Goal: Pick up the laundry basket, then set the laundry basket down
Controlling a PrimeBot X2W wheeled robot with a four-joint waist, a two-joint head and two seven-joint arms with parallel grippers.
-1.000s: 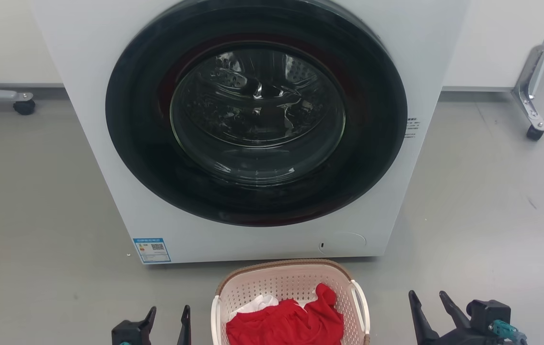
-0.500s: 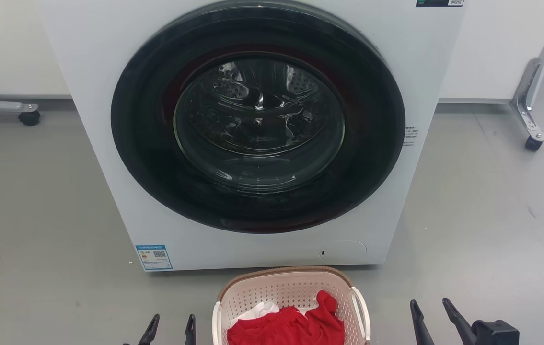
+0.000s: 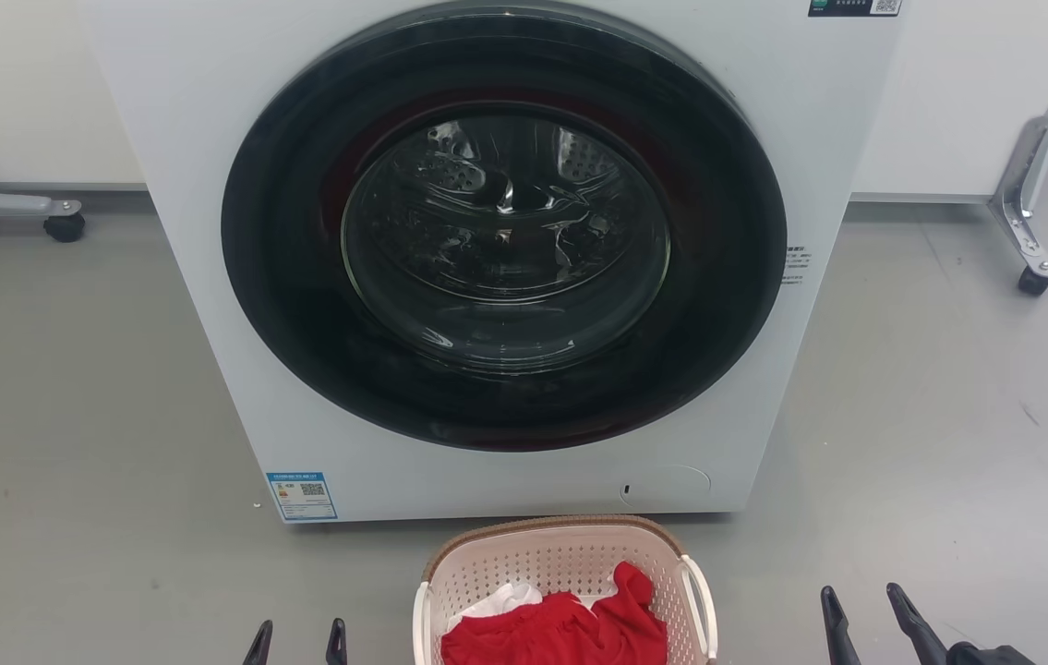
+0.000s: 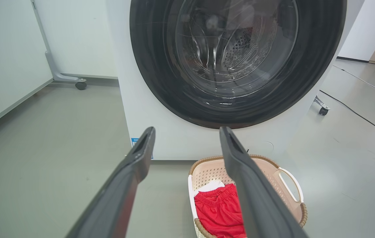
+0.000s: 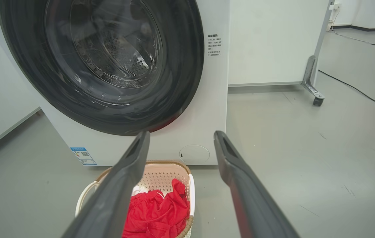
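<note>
Two dark-fingered grippers flank the laundry basket [image 3: 547,529]: the left pincer [image 3: 298,640] just beside it and the right pincer [image 3: 863,617] farther off, both spread open and holding nothing. The basket stands on the grey floor [image 3: 71,416] right before the white washer [image 3: 182,185], whose round dark door [image 3: 505,231] is shut. Red cloth [image 3: 560,635] lies in it, with white cloth [image 3: 498,600] at its far edge

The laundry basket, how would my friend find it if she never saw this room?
Find the big white washer with its round dark door. On the grey floor right before it sits the laundry basket: small, pale, full of holes, brown-rimmed, holding red cloth.
</note>
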